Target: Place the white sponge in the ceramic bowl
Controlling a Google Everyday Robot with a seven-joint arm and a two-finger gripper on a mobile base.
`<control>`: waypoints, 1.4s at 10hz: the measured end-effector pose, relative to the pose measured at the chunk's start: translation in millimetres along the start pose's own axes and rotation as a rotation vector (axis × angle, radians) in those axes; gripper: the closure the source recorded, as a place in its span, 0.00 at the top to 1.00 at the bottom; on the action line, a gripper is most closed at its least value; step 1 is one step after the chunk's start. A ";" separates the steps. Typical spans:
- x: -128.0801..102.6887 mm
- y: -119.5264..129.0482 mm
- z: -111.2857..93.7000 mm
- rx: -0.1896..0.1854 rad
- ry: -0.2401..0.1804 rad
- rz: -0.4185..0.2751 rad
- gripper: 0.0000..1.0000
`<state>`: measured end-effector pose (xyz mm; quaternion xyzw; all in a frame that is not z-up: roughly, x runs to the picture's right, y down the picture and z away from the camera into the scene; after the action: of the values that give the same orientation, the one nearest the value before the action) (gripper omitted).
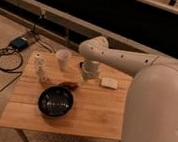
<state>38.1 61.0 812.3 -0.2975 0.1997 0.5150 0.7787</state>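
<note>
White sponge (109,82) lies on the table (92,117), at 2 o'clock from the ceramic bowl (56,101). Gripper (89,70) hangs near the sponge's 9 o'clock, state indiscernible. Grasp and placement apparently both remain.

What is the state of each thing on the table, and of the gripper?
white sponge: flat on the table, outside the bowl.
ceramic bowl: upright, no sponge in it.
paper cup: upright.
clear bottle: standing.
gripper: above the table, between paper cup and white sponge.
</note>
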 end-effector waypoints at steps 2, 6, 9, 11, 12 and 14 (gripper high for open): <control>-8.9 -46.5 11.4 0.004 0.007 -0.074 0.65; -32.5 -107.3 38.4 0.037 0.052 -0.237 0.65; -55.4 -132.5 57.4 0.063 0.083 -0.310 0.65; -66.7 -149.9 65.9 0.072 0.091 -0.320 0.65; -69.0 -155.4 69.1 0.071 0.094 -0.318 0.65; -69.6 -161.6 75.8 0.056 0.105 -0.311 0.65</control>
<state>160.1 16.9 953.3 -0.3293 0.2060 0.3661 0.8456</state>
